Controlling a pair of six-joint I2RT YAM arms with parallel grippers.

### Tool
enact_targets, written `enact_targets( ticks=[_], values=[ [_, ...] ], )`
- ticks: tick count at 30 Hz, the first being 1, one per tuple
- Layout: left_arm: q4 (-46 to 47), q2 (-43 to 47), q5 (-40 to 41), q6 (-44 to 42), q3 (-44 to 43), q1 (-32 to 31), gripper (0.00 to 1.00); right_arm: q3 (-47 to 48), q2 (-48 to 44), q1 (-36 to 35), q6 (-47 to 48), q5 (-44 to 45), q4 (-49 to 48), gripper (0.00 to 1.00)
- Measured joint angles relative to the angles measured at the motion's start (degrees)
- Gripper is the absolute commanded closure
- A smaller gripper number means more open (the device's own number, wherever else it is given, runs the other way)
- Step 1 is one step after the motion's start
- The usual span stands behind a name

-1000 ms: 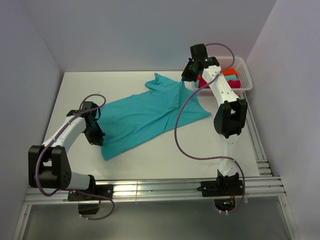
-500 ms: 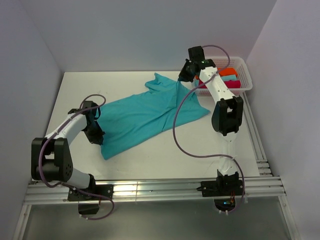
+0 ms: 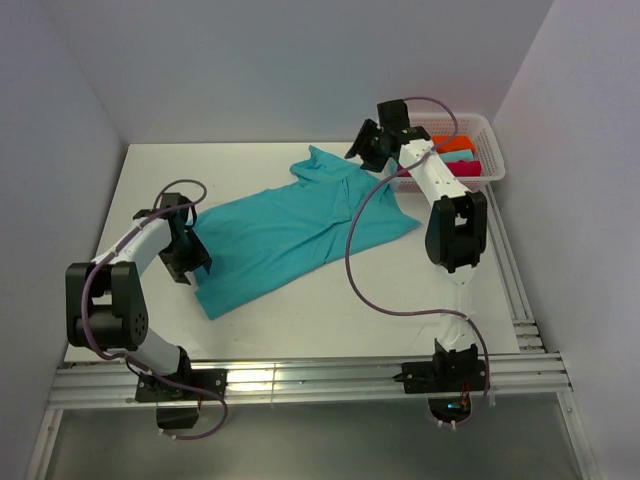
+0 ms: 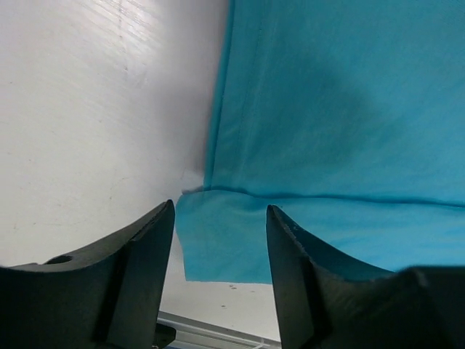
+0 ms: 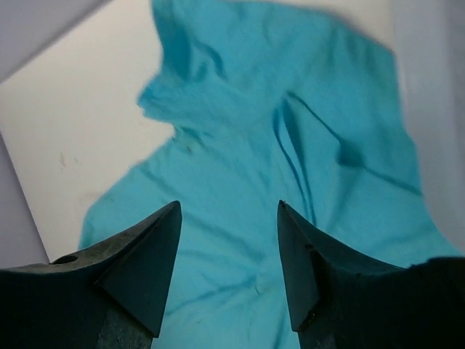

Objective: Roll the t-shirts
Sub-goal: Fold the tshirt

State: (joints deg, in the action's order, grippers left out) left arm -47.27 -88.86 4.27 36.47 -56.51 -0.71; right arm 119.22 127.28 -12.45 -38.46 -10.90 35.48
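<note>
A teal t-shirt [image 3: 290,235] lies spread flat and slanted across the middle of the white table [image 3: 300,320]. My left gripper [image 3: 184,258] stands open at the shirt's near left hem corner [image 4: 218,240], with nothing between its fingers. My right gripper [image 3: 362,148] stands open just above the shirt's wrinkled far end [image 5: 247,182], holding nothing. Rolled orange [image 3: 459,144] and magenta [image 3: 467,169] t-shirts lie in the basket.
A white plastic mesh basket [image 3: 490,150] stands at the back right corner, just behind the right arm. Purple cables loop over both arms. An aluminium rail [image 3: 300,380] runs along the table's near edge. Walls close in the left, back and right.
Both grippers have opened and let go of the teal t-shirt. The left one has drawn slightly left of the hem; the right one has sunk a little over the far end. The shirt lies flatter.
</note>
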Motion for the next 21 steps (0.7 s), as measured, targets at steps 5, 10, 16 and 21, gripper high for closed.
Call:
enact_targets(
  ticks=[5,10,16,21],
  values=[
    [-0.5,0.3,0.6,-1.7,-0.1,2.5,0.38,-21.2,-13.3,2.8,0.0,-1.0,-2.1,0.4],
    [-1.1,2.3,0.7,-2.9,-0.1,5.9,0.33,-40.1,-27.6,9.1,-0.8,-1.6,-6.7,0.41],
    [-1.3,8.9,-3.1,-2.1,2.6,6.1,0.31,-55.5,-36.1,14.1,-2.7,-1.3,-14.1,0.41],
    [-1.8,11.5,-5.9,-0.8,6.2,5.8,0.3,-65.9,-38.3,15.6,-5.3,-1.0,-21.4,0.4]
  ],
)
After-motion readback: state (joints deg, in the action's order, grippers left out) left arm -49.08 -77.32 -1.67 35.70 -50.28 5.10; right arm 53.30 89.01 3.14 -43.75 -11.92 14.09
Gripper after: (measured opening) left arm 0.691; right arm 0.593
